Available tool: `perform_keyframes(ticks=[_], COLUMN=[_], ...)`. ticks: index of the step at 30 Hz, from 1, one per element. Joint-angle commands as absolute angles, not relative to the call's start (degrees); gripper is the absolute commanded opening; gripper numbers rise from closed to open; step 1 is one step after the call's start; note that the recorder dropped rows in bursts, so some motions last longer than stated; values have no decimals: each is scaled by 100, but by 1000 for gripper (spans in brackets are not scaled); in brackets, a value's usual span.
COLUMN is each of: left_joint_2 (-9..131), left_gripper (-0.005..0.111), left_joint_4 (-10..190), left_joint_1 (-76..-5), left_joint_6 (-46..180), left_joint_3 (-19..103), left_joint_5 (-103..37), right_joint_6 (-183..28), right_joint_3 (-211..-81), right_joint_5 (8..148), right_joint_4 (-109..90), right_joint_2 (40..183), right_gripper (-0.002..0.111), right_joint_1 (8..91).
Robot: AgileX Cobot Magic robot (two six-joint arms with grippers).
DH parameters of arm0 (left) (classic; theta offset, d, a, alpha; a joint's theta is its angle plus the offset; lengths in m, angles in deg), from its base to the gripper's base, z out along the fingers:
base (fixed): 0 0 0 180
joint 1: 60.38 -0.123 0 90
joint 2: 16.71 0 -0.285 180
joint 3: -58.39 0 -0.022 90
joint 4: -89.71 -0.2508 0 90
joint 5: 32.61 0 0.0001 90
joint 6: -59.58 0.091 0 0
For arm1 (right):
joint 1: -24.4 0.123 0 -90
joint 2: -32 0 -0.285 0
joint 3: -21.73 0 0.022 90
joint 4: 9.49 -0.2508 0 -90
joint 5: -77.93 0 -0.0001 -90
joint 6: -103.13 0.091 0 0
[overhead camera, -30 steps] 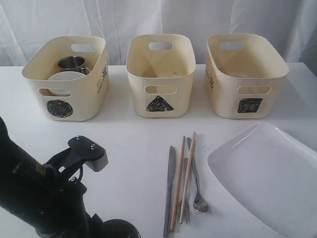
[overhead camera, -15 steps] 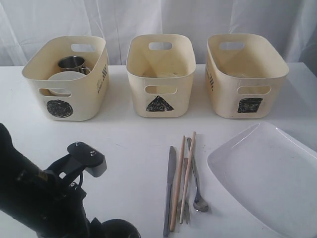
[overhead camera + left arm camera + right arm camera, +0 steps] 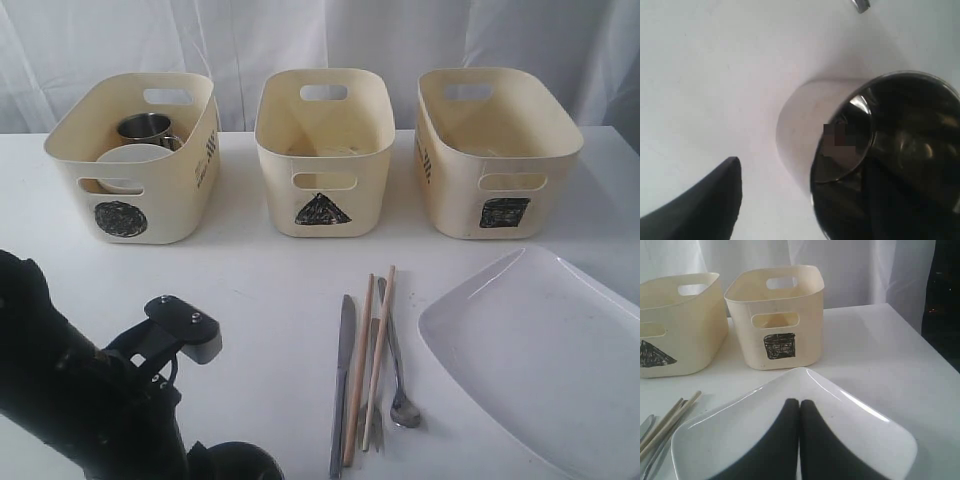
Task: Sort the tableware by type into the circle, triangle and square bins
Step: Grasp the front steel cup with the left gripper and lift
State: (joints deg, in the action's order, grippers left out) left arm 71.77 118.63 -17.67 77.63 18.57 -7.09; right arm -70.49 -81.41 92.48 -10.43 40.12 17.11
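A steel mug (image 3: 840, 140) fills the left wrist view, standing on the white table. My left gripper (image 3: 805, 175) is open astride its wall, one finger (image 3: 715, 205) outside and the other dark inside the mug. In the exterior view that mug's dark mouth shows at the bottom edge, just right of my left gripper. The circle bin (image 3: 135, 160) holds another steel mug (image 3: 148, 128) and a small white bowl (image 3: 135, 158). The triangle bin (image 3: 322, 150) and square bin (image 3: 492, 150) stand to its right. Knife (image 3: 342, 380), chopsticks (image 3: 368, 365), fork and spoon (image 3: 400, 400) lie mid-table. My right gripper (image 3: 800, 404) is shut, empty, over the white square plate (image 3: 850, 435).
The three bins line the back of the table before a white curtain. The plate (image 3: 545, 355) reaches the front right corner. The cutlery lies just left of the plate. A black surface (image 3: 942, 300) shows beyond the table's right edge.
My left arm has sunk lower and shifted slightly right at the table's front left. The right gripper, the bins and the cutlery have not moved.
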Motion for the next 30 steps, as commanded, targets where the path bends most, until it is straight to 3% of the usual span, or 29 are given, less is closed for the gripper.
perform_keyframes(ticks=[1,3,6,9,20,30], left_joint_2=[7175,7175,7175,7175,6610,6085], left_gripper=[64,53,17,0,0,0], left_joint_4=[11923,11923,11923,11923,11639,10441], left_joint_1=[-1735,-1735,-1735,-1735,-1840,-3830], left_joint_6=[7773,7773,7787,8068,8249,8234], left_joint_3=[1825,1825,1825,1825,2191,3594], left_joint_5=[-752,-816,-955,-970,-998,-1848], right_joint_6=[-7060,-7060,-7060,-7060,-7060,-7060], right_joint_3=[-8105,-8105,-8105,-8105,-8105,-8105], right_joint_5=[9201,9201,9201,9201,9201,9201], right_joint_4=[-996,-996,-996,-996,-996,-996], right_joint_2=[3978,3978,3978,3978,3978,3978], right_gripper=[0,0,0,0,0,0], right_joint_1=[1753,1753,1753,1753,1753,1753])
